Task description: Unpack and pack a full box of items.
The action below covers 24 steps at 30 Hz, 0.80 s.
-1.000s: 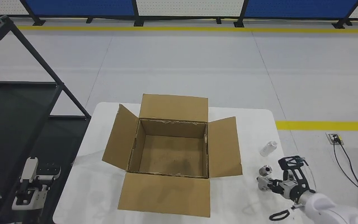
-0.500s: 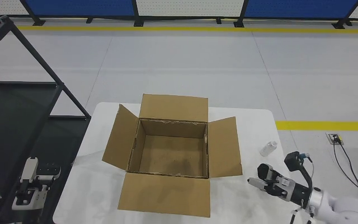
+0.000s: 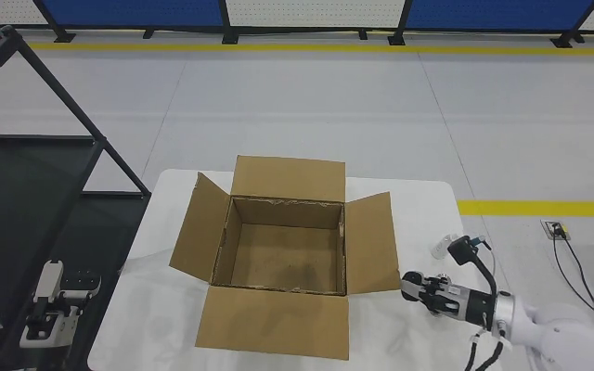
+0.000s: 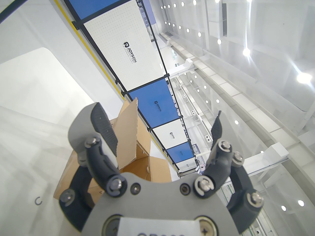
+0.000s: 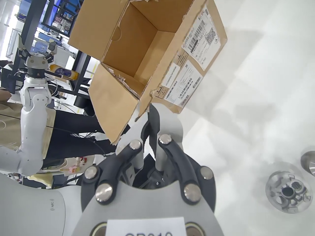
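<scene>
Cardboard box [image 3: 371,243] open, just ahead of right gripper [image 5: 150,121] | fingers pressed together, empty | metal hub [image 5: 287,192] behind fingertips, right arm nearer | left gripper [image 4: 157,120] spread

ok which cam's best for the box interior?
Top view: looks down into the cardboard box, most of the floor visible. Right wrist view sees inside at a slant, interior partly hidden. Left wrist view catches flaps and an outer side.
</scene>
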Each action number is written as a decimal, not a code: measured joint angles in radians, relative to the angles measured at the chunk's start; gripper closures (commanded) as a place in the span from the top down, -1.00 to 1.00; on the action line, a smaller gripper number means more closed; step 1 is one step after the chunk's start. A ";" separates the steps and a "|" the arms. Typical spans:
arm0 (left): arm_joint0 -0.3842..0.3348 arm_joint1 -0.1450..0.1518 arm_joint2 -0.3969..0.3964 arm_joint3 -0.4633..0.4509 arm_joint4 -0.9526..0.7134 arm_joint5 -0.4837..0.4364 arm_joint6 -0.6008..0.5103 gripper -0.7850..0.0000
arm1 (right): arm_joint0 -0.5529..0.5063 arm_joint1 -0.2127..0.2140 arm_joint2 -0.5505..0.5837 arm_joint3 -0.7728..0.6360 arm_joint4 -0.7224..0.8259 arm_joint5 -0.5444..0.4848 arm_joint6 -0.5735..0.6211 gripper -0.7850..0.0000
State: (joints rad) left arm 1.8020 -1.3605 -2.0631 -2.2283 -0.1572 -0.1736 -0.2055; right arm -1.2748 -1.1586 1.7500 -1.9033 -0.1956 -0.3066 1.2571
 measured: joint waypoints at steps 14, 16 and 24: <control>0.000 0.000 0.000 0.000 0.000 0.000 0.000 1.00 | 0.038 0.029 -0.006 0.003 0.026 0.064 -0.014 -0.65; 0.000 0.000 0.000 0.000 0.000 0.000 0.000 1.00 | 0.037 0.032 -0.004 0.003 0.037 0.071 -0.011 -0.59; 0.000 0.000 0.000 0.000 0.000 0.000 0.000 1.00 | 0.077 0.047 -0.026 0.036 0.044 0.134 -0.006 -0.02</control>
State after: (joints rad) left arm 1.8020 -1.3605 -2.0631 -2.2283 -0.1572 -0.1736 -0.2055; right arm -1.1982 -1.1112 1.7240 -1.8676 -0.1518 -0.1730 1.2508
